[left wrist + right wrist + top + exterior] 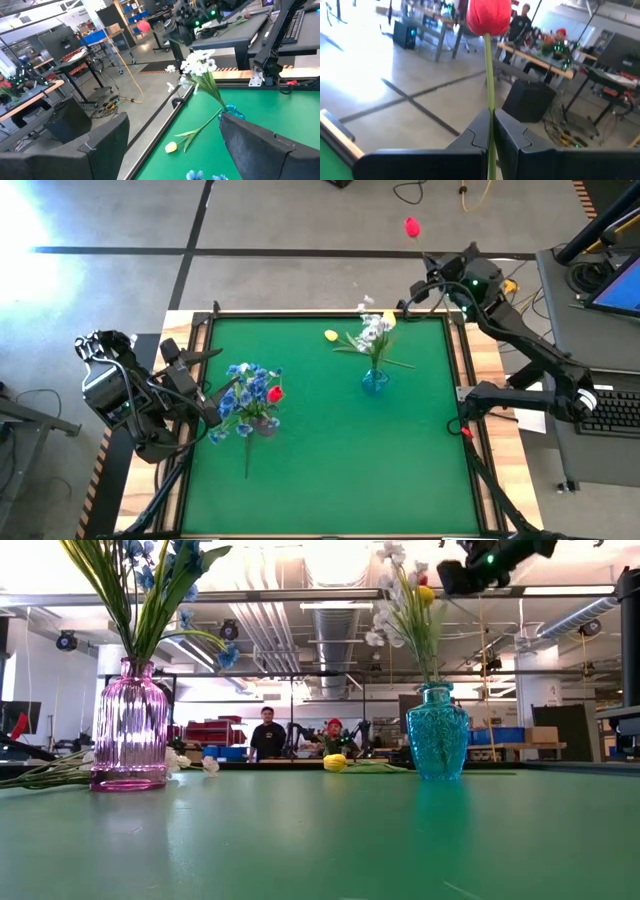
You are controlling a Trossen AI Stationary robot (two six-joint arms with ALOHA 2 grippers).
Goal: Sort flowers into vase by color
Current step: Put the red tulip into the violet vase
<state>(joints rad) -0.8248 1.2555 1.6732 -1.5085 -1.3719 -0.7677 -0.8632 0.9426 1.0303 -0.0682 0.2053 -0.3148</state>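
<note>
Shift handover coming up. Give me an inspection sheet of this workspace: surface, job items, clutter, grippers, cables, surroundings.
Surface: green mat framed in wood.
Job's things: pink vase holds blue flowers and a red bud; blue vase holds white flowers; yellow tulip lies on the mat; red tulip is in the right gripper.
Clutter: nothing seen.
Grippers: left gripper open, empty, beside the pink vase; right gripper shut on the red tulip's stem, beyond the mat's far edge.
Cables: cords on the floor behind the table.
Surroundings: people at benches; keyboard at right.
</note>
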